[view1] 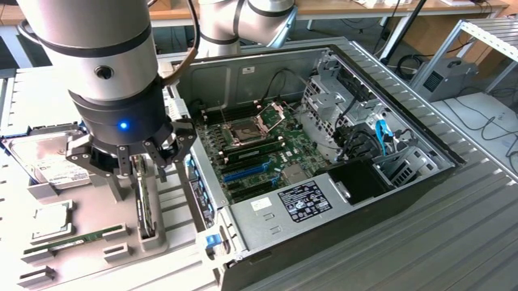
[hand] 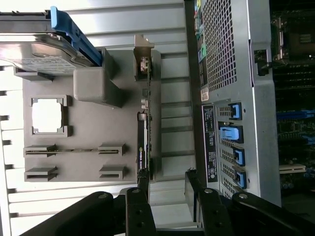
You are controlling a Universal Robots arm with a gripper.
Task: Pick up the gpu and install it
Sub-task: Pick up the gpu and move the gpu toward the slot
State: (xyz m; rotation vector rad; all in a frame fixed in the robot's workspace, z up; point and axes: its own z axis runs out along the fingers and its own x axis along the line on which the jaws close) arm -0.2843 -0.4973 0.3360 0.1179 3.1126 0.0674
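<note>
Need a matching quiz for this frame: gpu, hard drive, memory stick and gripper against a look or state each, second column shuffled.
1. gpu
2. hard drive
3. memory stick
4. gripper

A. open
B. green, narrow
C. dark card standing on edge, just below the fingers
D. silver with a white label

Pairs: 1-C, 2-D, 3-B, 4-A

Ribbed metal table (view1: 453,242) bears grey tray (view1: 96,213) and computer case (view1: 364,225).

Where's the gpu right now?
The gpu stands on its edge in the grey holder tray on the exterior view's left, just under the open gripper, between the computer case and the green memory stick.
</note>
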